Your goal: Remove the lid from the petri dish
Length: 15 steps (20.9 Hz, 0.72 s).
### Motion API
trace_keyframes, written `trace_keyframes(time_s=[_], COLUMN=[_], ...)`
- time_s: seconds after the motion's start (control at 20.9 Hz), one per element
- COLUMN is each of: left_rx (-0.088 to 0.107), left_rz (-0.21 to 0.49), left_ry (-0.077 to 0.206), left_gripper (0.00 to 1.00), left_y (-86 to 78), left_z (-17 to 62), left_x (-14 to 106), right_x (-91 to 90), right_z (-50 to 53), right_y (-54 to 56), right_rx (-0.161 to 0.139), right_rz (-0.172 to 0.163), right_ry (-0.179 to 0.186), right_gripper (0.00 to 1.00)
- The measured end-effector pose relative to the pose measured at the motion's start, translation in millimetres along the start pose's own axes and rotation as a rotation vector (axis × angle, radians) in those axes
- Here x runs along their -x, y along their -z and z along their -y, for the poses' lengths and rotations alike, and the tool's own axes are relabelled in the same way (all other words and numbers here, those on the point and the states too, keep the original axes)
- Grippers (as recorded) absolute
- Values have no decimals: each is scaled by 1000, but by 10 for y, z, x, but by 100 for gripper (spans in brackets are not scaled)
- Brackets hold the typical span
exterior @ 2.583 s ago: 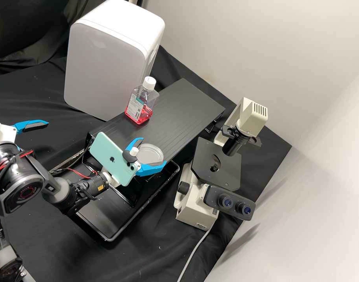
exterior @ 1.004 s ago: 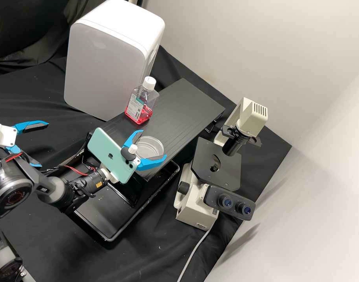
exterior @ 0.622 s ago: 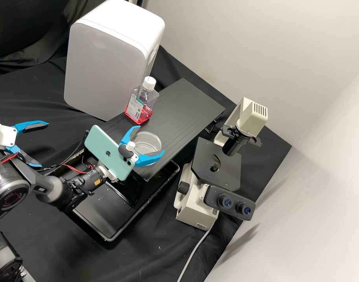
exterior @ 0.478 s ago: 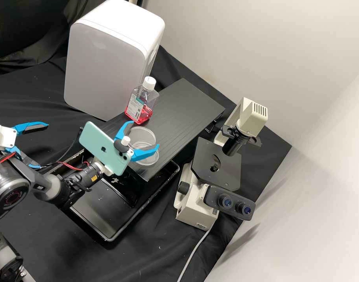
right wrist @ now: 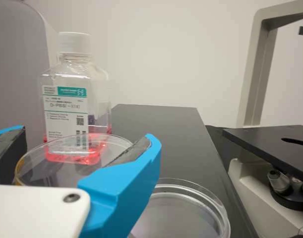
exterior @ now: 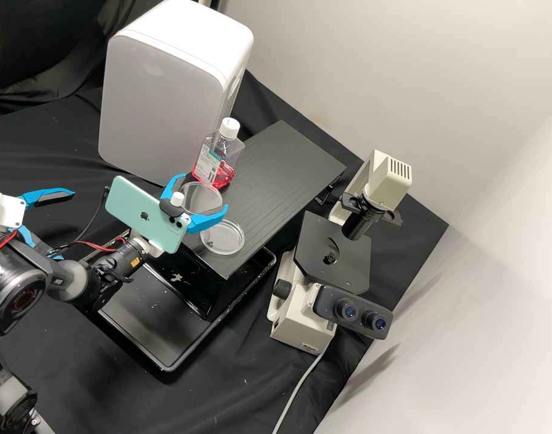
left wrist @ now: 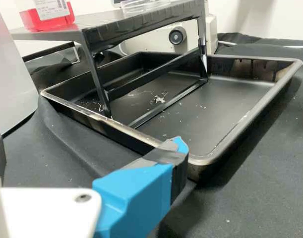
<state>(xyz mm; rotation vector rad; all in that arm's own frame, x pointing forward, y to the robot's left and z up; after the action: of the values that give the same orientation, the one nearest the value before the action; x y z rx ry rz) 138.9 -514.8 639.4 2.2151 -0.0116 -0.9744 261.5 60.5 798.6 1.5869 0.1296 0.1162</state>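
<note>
Lid of clear round plastic [exterior: 199, 194] clamped between blue fingers [exterior: 208, 218] of right gripper [exterior: 194, 202], raised beside open clear petri dish [exterior: 223, 236]; left gripper [exterior: 58, 222] with fingers spread apart.

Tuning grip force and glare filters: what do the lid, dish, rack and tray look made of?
Lid: clear, glossy, likely rigid plastic; red liquid in the bottle shows through it.
Dish: same clear look, thin wall, glinting rim.
Rack: black, ribbed, matte; plastic or coated metal, cannot tell.
Tray: dark, smooth, rim worn shiny; probably coated metal.
</note>
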Motion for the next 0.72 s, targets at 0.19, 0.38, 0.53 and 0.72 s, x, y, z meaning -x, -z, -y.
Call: trace_keyframes(time_s=[0.19, 0.38, 0.53, 0.72], left_rx=[-5, -5, -7, -5], left_rz=[-1, -1, 5, 1], left_ry=[0, 1, 2, 2], left_gripper=[100, 100, 100, 100], left_y=[1, -11, -25, -22], left_z=[0, 4, 7, 7], left_x=[0, -27, -22, -22], right_x=[-5, -19, -27, -35], right_z=[15, 80, 143, 187], right_y=[-16, -48, -56, -75], right_rx=[-2, 16, 22, 28], right_rz=[11, 23, 26, 33], right_ry=[1, 25, 48, 65], right_gripper=[0, 0, 0, 0])
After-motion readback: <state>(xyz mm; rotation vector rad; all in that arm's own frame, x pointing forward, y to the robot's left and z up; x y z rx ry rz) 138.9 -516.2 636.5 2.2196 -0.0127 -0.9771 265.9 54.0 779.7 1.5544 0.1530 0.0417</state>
